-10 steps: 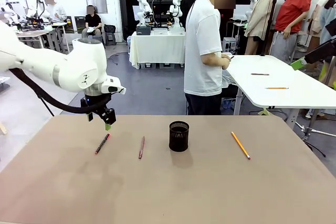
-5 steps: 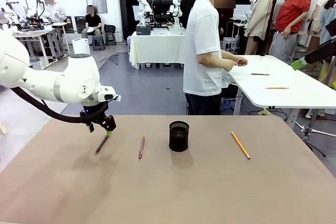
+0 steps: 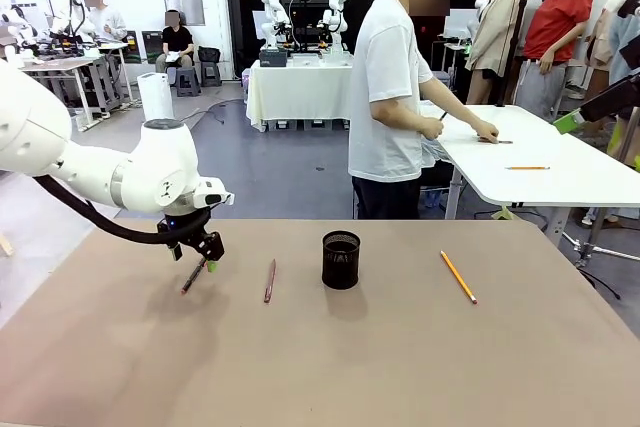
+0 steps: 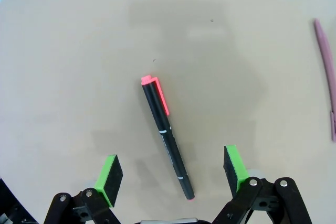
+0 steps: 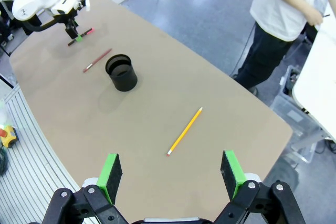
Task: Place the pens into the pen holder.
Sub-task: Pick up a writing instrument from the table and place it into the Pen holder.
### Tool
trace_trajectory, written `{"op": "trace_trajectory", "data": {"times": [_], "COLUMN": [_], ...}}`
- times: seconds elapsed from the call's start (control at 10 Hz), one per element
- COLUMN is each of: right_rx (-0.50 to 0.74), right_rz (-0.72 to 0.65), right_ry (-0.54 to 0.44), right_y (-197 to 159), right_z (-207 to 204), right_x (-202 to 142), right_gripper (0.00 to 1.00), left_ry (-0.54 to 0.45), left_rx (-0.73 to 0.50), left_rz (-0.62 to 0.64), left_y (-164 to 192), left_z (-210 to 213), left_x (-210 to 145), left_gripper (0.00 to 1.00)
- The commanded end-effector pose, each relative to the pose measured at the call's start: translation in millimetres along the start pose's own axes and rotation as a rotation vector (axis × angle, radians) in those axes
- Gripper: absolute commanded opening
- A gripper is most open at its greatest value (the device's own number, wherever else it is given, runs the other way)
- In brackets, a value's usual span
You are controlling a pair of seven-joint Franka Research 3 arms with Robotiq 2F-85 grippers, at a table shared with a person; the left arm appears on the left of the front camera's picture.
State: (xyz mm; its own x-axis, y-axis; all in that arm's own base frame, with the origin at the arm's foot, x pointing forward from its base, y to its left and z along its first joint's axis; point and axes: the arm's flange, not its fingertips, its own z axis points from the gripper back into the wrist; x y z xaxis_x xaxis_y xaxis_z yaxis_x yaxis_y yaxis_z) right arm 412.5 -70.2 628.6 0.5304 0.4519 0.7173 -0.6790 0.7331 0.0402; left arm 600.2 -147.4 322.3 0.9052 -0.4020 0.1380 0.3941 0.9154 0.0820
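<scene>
The red-and-black pen point(image 4: 165, 137) lies flat on the tabletop point(image 3: 400, 367), near the far edge and toward the left side; its pink end points away from the left wrist camera.
The left claw point(image 4: 170, 156) is right over this pen, open wide; one green pad point(image 4: 111, 174) stands on each side of the pen and neither pad touches it; I cannot tell if the pads touch the tabletop.
The slim dark-red pen point(image 3: 270, 281) lies flat just to the right of it, apart from it, between the red-and-black pen and the pen holder point(image 3: 341, 260).
The pen holder stands upright near the middle of the far edge; it is a black mesh cup and no pen is in it.
The yellow pencil point(image 3: 458, 277) lies flat toward the far right corner, well apart from the holder; it lies at a slant.
All three pens are out on the tabletop.
The right claw point(image 5: 170, 156) is high above the tabletop, looking down on the pencil and the holder; it is open wide and holds nothing.
A person point(image 3: 385, 97) in a white shirt stands past the far edge, turned to a white table point(image 3: 560, 162) on the right, with one hand on it.
</scene>
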Motion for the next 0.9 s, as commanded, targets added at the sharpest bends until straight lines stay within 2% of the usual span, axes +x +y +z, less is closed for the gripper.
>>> {"op": "trace_trajectory", "data": {"times": [0.0, 0.5, 0.8], "right_rx": [0.012, 0.012, 0.012], "right_rz": [0.003, 0.003, 0.003], "right_ry": [-0.013, -0.013, -0.013], "right_y": [1, 1, 1], "right_z": [0, 0, 0], "right_x": [1, 1, 1], "right_gripper": [1.00, 1.00, 1.00], "left_ry": [-0.018, -0.017, 0.004], "left_rx": [0.054, 0.049, 0.042], "left_rz": [0.024, 0.050, 0.078], "left_y": [-2, -2, 0], "left_z": [-9, -18, -18], "left_x": [5, 21, 23], "left_gripper": [1.00, 1.00, 0.42]}}
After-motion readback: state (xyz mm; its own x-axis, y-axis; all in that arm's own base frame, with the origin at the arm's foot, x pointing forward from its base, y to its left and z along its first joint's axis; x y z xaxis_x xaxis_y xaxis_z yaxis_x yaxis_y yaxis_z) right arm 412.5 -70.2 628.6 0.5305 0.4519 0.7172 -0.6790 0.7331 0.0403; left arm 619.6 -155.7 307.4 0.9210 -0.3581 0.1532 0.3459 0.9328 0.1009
